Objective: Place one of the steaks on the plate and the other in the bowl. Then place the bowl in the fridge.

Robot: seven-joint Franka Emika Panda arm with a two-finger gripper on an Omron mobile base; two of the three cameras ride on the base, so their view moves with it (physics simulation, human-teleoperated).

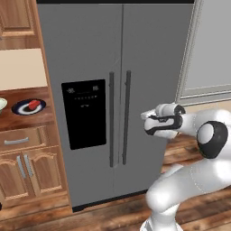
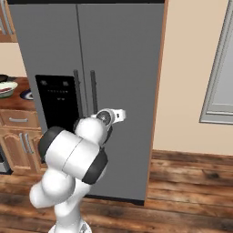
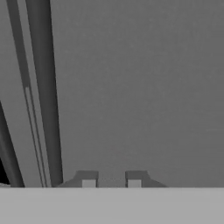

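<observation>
Far left in left base view, on the wood counter (image 1: pixel 27 119): pale bowl (image 1: pixel 2 105) at the frame edge, then dark plate (image 1: pixel 29 106) just beside it w/ one red steak (image 1: pixel 34 104) on it. Bowl's contents can't be made out. Right of counter stands the grey fridge (image 1: pixel 149 58), both doors closed, black dispenser panel (image 1: pixel 84 113) on left door, two bar handles (image 1: pixel 119 118) at centre seam. Further right, gripper (image 3: pixel 111 181) faces the right door, near the handles; fingertips (image 3: pixel 89 183) sit a small gap apart w/ nothing between them, touching neither door nor handle. Window (image 1: pixel 210 49) at far right.
</observation>
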